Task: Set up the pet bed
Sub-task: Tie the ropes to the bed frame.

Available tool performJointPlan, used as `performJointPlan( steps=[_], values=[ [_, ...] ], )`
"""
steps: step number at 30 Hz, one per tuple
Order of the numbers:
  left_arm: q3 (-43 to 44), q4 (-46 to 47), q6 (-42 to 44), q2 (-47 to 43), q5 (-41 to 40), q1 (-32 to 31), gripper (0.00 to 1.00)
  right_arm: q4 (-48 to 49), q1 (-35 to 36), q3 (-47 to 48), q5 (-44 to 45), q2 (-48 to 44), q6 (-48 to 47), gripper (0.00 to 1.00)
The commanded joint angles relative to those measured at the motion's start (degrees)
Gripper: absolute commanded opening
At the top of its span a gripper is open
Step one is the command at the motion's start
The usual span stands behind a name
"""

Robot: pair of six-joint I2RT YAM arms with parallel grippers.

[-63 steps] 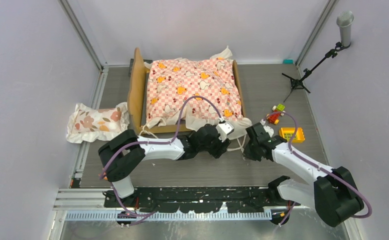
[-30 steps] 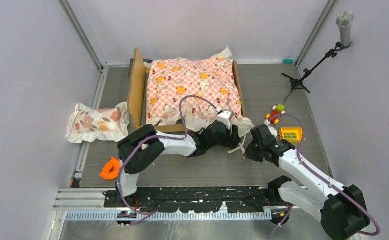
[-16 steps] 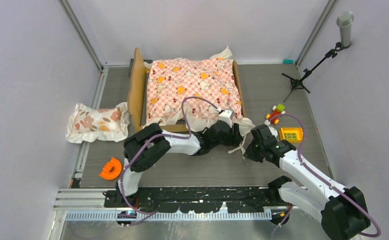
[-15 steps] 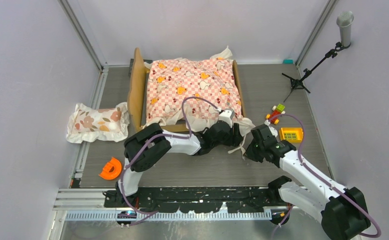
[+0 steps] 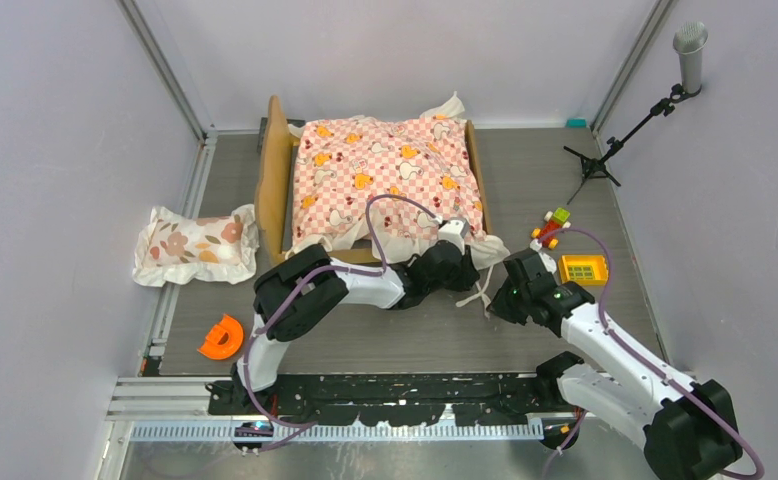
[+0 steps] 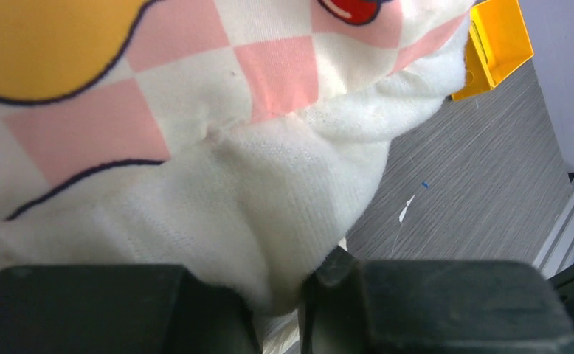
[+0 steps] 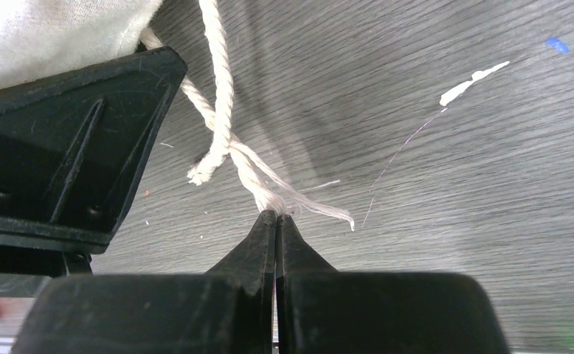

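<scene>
The pet bed (image 5: 276, 178) is a tan wooden frame at the back of the table. The pink-checkered sheet (image 5: 390, 175) covers its top. My left gripper (image 5: 473, 270) is at the bed's near right corner, shut on the sheet's white ruffled edge (image 6: 299, 221); its jaws (image 6: 280, 291) pinch the fabric. My right gripper (image 5: 497, 296) is just beside it, low over the table. It is shut (image 7: 275, 221) on the frayed end of a white cord (image 7: 221, 110) that hangs from the sheet.
A floral pillow (image 5: 193, 243) lies left of the bed. An orange C-shaped piece (image 5: 221, 338) lies at the near left. A yellow toy (image 5: 582, 268) and small coloured blocks (image 5: 550, 228) lie on the right. A microphone stand (image 5: 615, 140) is at the far right.
My left arm has stretched to the right, bringing its gripper to the sheet's near right corner and uncovering the orange piece. My right gripper has stayed almost still.
</scene>
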Motion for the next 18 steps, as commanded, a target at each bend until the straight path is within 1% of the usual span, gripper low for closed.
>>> performJointPlan(
  steps=[1, 7, 15, 18],
  values=[
    [1.60, 1.28, 0.29, -0.18, 0.60, 0.29, 0.15, -0.36, 0.19, 1.79, 0.87, -1.51, 0.31, 0.01],
    [0.12, 3.08, 1.30, -1.48, 2.33, 0.28, 0.07, -0.27, 0.19, 2.75, 3.82, -1.22, -0.23, 0.01],
    [-1.76, 4.73, 2.91, -2.82, 4.53, 0.35, 0.06, 1.67, 0.21, 6.92, 7.12, 1.00, -3.24, 0.01],
    [-2.72, 5.62, 2.90, -3.58, 4.71, 0.28, 0.06, 3.23, 0.21, 8.13, 7.76, 3.65, -4.46, 0.01]
  ],
)
